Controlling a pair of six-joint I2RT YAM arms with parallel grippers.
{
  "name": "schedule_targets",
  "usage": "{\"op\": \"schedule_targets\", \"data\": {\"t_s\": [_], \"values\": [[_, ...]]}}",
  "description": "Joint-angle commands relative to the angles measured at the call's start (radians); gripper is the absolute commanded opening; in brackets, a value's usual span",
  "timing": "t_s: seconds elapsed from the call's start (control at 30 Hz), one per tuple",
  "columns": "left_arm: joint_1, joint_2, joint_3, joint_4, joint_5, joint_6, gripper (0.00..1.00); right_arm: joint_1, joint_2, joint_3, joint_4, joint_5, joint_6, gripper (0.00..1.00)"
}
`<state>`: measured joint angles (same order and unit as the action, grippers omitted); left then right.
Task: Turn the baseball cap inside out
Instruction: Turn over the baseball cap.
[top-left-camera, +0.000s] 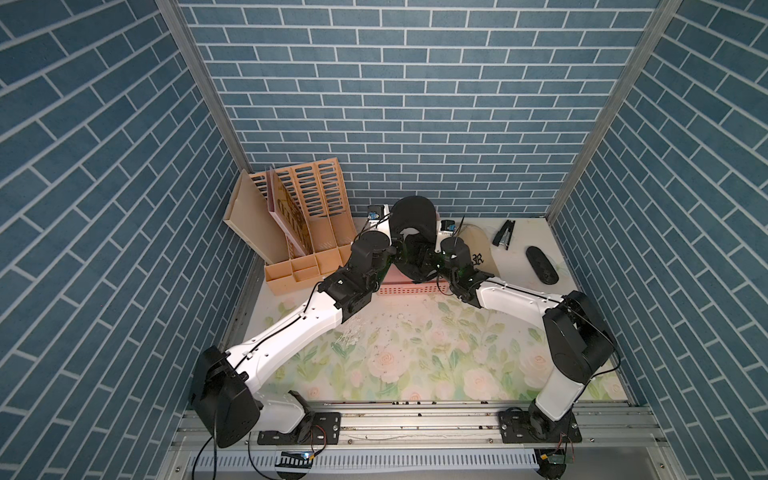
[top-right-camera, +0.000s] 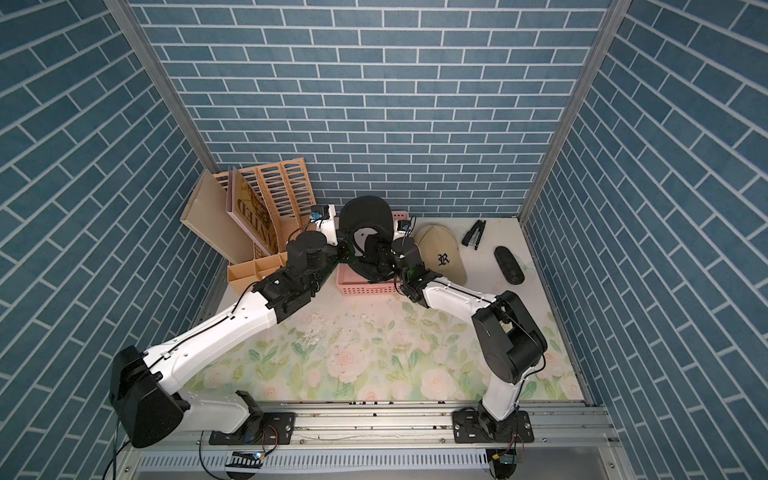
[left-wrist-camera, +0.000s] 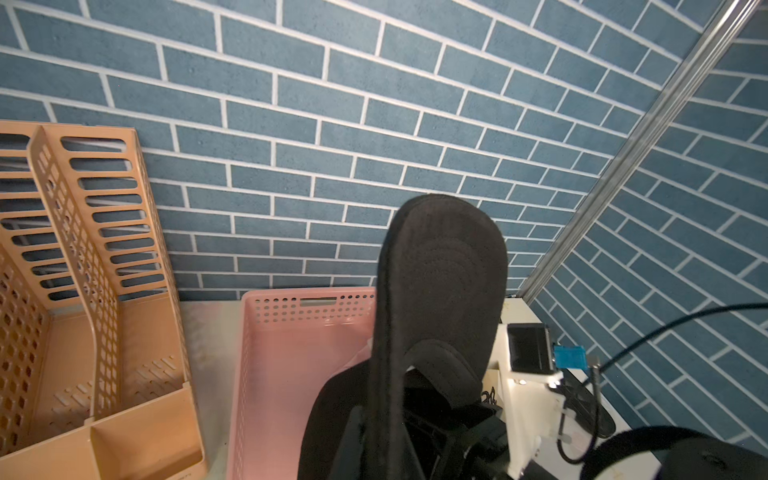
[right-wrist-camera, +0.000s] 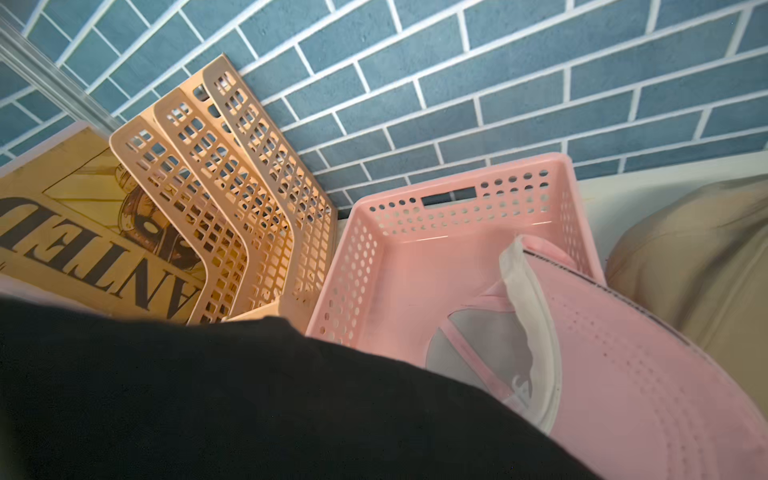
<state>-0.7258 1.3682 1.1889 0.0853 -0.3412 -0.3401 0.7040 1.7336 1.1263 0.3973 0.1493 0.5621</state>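
We hold the black cap (top-left-camera: 413, 216) up off the desk (top-left-camera: 415, 353), over the pink basket (right-wrist-camera: 457, 195), so the crown hangs free to be pushed through. Our left pincer (left-wrist-camera: 386, 440) is pressed together, pinching the cap's rim, with the brim standing up just beyond it. Our right pincer (top-right-camera: 374, 251) sits at the crown opposite. Fabric covers it, but it is part open; we cannot tell whether it grips.

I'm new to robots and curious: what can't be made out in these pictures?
- Right gripper: open or shut unclear; the black cap covers it in the right wrist view, dark against dark in both top views.
- Beige cap: cut off by the right wrist view's edge.
- Poster: partly hidden by the file rack and black cap, right wrist view.
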Motion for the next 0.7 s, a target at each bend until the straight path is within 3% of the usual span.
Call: {"op": "schedule_targets", "data": {"t_s": [0.0, 0.13, 0.3, 0.4, 0.47, 0.6, 0.67], "values": [[-0.012, 0.026, 0.037, 0.057, 0.049, 0.002, 0.00, 0.055, -0.093, -0.030, 0.129, -0.075, -0.054, 0.55], [-0.011, 0.018, 0.025, 0.054, 0.042, -0.001, 0.00, 0.048, -0.111, -0.040, 0.198, -0.075, -0.033, 0.58], [-0.015, 0.021, 0.011, 0.060, 0.111, -0.027, 0.00, -0.020, -0.115, -0.114, 0.427, -0.180, 0.065, 0.64], [-0.019, 0.016, -0.014, 0.084, 0.090, -0.042, 0.00, -0.044, -0.097, -0.094, 0.425, -0.200, 0.090, 0.62], [-0.018, 0.018, -0.010, 0.081, 0.082, -0.036, 0.00, -0.039, -0.092, -0.092, 0.417, -0.209, 0.091, 0.59], [-0.019, 0.017, -0.001, 0.081, 0.136, -0.052, 0.00, -0.031, -0.068, -0.102, 0.446, -0.172, 0.096, 0.38], [-0.020, 0.019, 0.003, 0.065, 0.175, -0.065, 0.00, -0.034, -0.047, -0.085, 0.453, -0.136, 0.105, 0.34]]}}
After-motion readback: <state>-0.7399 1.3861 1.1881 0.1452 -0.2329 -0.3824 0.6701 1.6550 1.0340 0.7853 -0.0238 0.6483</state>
